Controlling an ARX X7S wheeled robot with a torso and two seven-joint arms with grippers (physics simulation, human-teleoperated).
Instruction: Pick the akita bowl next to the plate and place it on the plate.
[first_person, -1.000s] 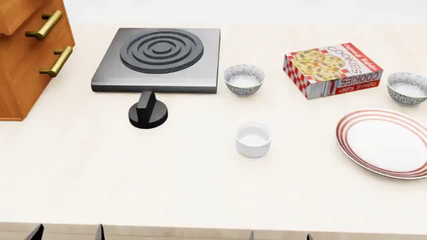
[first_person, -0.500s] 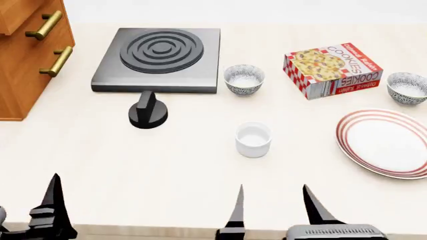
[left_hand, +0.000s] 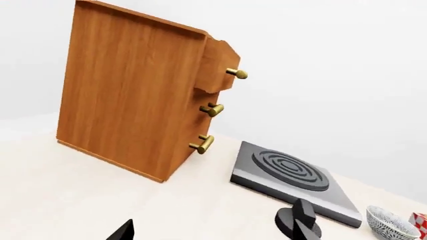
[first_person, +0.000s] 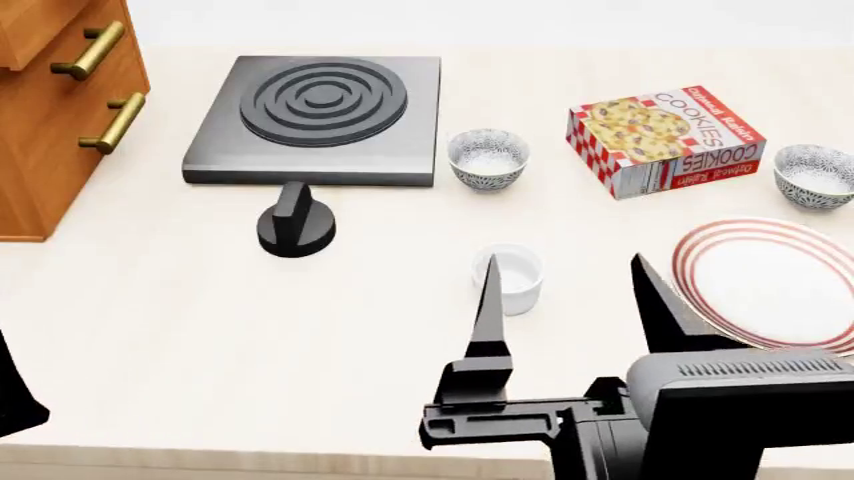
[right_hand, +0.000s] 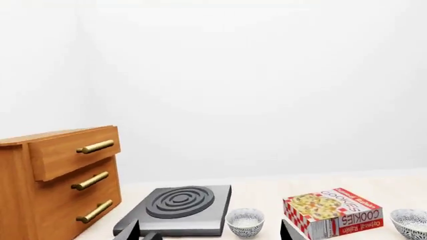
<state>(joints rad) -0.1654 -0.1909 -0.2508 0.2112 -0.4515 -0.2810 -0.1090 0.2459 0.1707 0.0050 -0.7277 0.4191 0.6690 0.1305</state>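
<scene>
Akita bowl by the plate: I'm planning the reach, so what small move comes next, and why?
Probably swing the open right tool right and forward toward the akita bowl beyond the plate; it now hangs empty near the white cup.

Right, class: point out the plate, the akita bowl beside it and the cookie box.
plate (first_person: 771, 290): head view, bare white centre.
akita bowl (first_person: 814, 177): head view, whitish inside.
cookie box (first_person: 663, 138): head view, printed top face.
</scene>
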